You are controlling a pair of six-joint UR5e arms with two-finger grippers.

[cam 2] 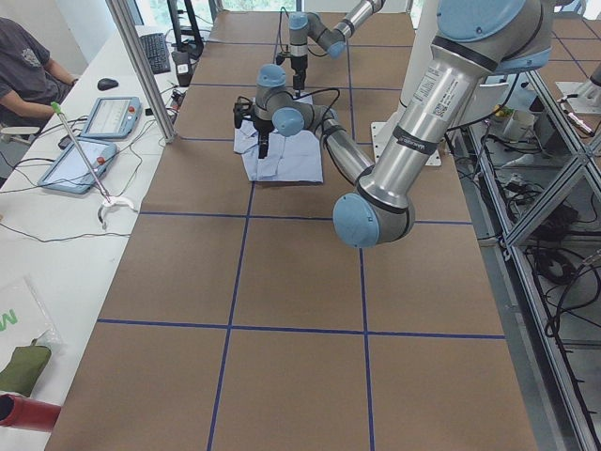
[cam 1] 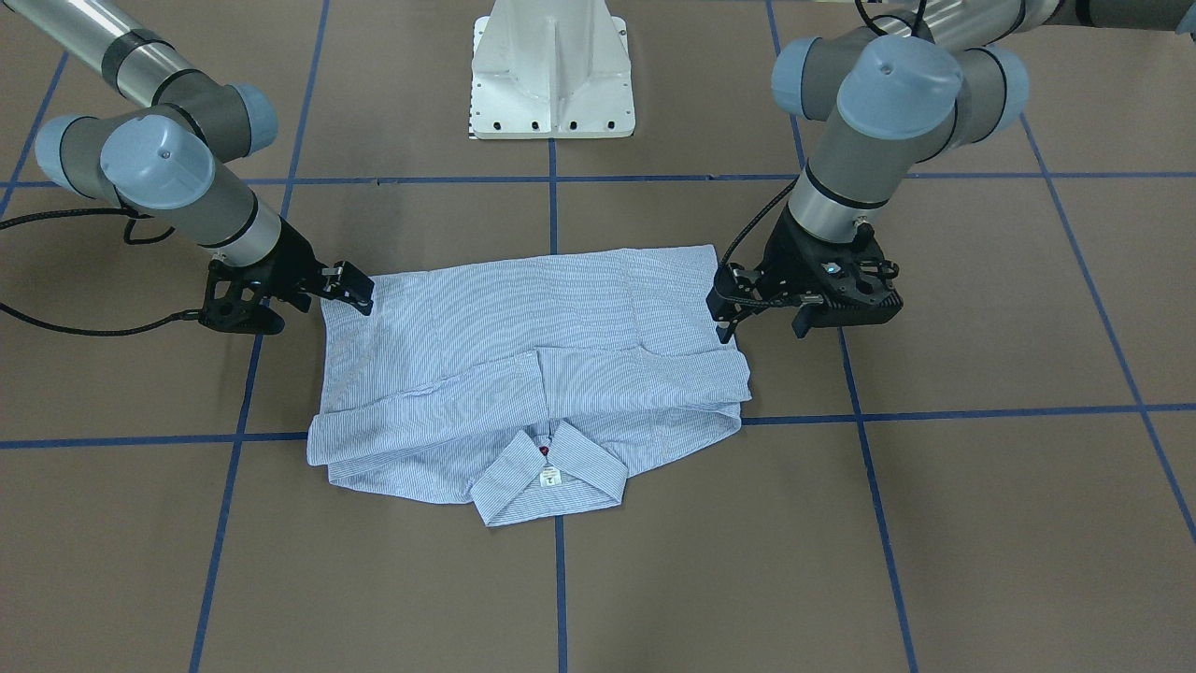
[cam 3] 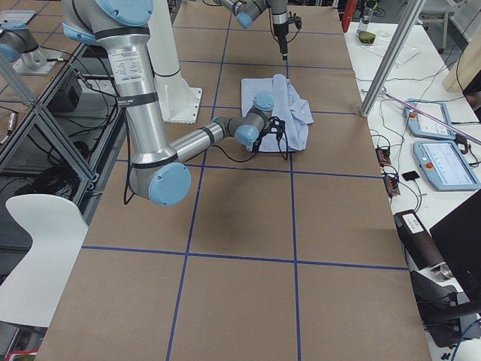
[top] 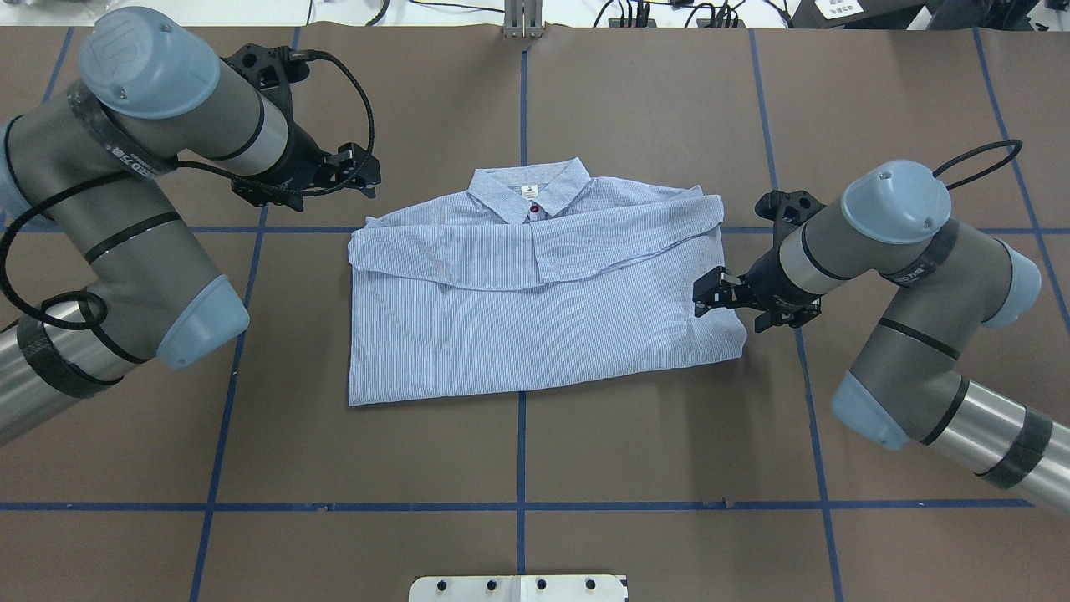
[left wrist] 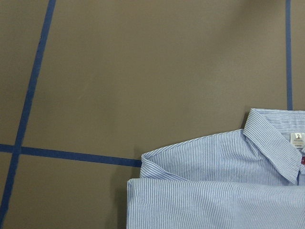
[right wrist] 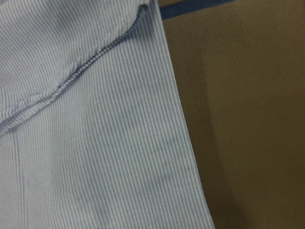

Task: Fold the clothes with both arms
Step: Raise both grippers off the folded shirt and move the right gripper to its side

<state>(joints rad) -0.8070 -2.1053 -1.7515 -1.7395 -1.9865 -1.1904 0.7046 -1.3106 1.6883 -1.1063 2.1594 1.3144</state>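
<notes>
The shirt [top: 501, 334] lies flat in the middle of the table [top: 585, 468], hem nearest the robot, sleeves crossed over the chest, collar [top: 528, 186] at the far side. Midway along its right edge the right gripper [top: 709, 299] sits low with its tips at the cloth; they are spread wide, not pinching. Farther off, the left gripper [top: 361, 170] hangs beyond the far left shoulder, clear of the fabric, and its fingers are just as wide open. A clean fold likely needs matched grips on opposite edges, each catching every layer.
</notes>
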